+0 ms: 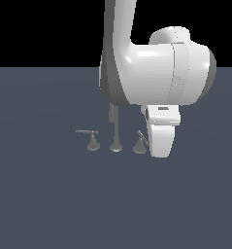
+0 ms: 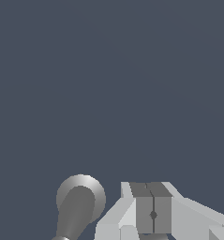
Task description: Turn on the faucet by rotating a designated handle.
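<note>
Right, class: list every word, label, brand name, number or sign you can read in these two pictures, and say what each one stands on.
None: no readable text in either view.
The arm is plain white and grey, with no lettering to make out.
The faucet and its handle are bare grey metal.
The tool shows only a small dark mark at the seam between its closed pads, not a character.
The floor is unmarked.

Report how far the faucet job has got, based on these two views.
Done: the arm has brought the claw down beside the handle, at the faucet's right-hand end in the exterior view. In hand: the claw's pads are pressed together with nothing between them, and the wrist view shows the handle's cone next to them; whether they touch is unclear. Left: nothing shows the lever turned, so the rotation remains.
</note>
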You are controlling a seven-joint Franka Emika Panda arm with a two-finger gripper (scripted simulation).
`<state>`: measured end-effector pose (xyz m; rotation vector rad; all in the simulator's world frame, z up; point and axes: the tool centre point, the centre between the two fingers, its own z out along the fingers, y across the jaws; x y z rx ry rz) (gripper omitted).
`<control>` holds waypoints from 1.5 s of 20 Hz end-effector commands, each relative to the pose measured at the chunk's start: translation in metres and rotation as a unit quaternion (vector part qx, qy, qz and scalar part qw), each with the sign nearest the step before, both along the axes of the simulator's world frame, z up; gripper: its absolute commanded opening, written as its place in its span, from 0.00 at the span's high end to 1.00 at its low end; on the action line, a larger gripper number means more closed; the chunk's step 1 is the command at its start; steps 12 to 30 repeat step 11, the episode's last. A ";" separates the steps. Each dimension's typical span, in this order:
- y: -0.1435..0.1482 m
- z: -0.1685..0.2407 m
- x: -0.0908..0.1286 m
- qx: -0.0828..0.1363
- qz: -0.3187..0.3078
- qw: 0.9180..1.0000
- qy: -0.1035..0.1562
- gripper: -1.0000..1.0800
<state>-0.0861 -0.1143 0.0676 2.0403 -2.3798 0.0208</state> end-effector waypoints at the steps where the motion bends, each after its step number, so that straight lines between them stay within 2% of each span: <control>1: 0.011 0.000 0.004 0.000 0.005 1.000 0.000 1.00; 10: 0.069 -0.002 0.020 0.007 0.024 1.000 0.002 1.00; 30: 0.069 -0.002 0.020 0.007 0.024 1.000 0.002 1.00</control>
